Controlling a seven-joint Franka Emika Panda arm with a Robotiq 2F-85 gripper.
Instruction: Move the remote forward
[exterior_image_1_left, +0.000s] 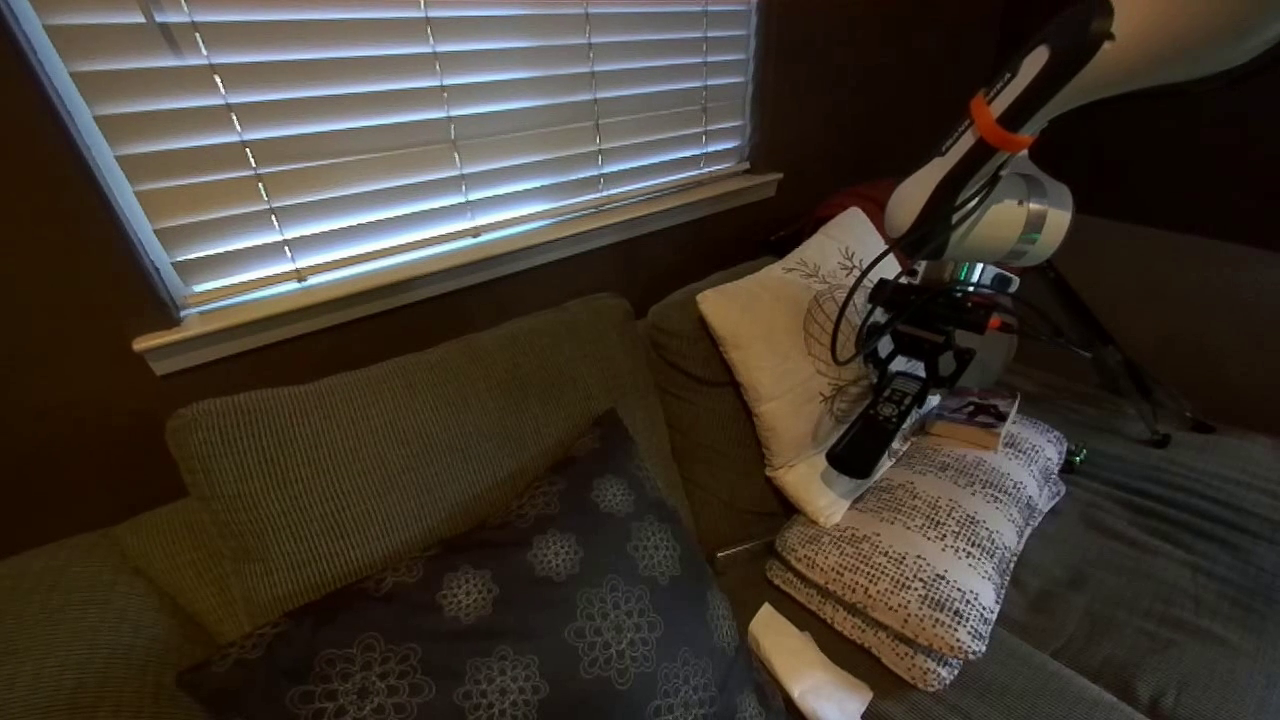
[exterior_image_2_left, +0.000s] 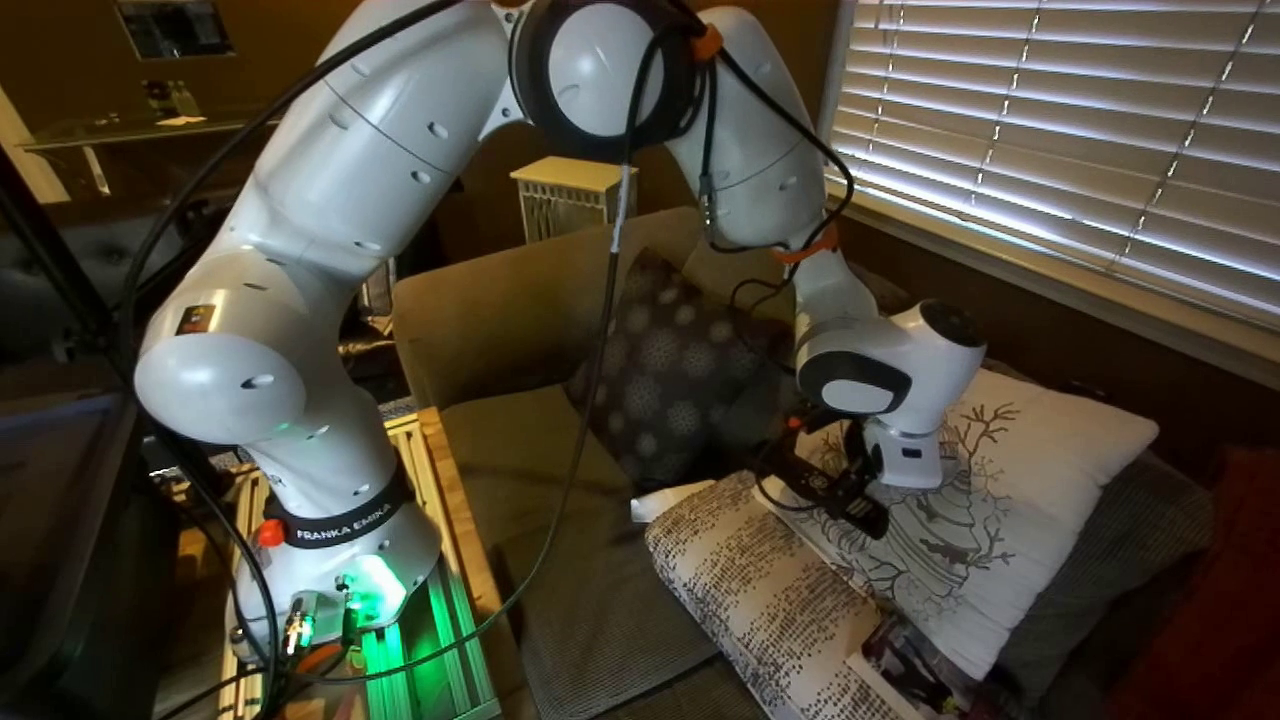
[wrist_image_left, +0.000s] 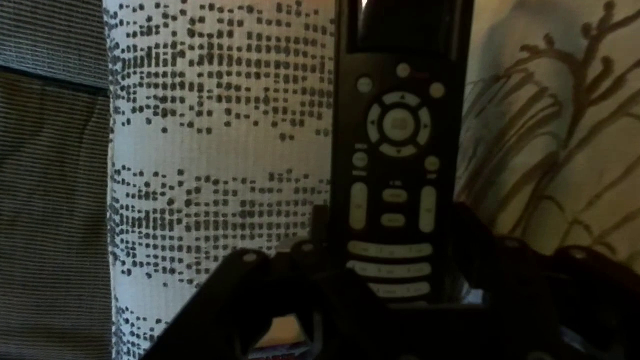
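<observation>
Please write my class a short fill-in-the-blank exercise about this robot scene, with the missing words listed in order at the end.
1. The end effector grips a black, buttoned ____.
2. Above the windowsill hang pale, slatted ____.
3. The bright band wrapped around the white robot arm is coloured ____.
4. The light at the foot of the arm glows ____.

Missing words: remote; blinds; orange; green.

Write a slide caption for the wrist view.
A gripper holds a black remote, with a dotted cushion and a branch-print pillow behind it.
</observation>
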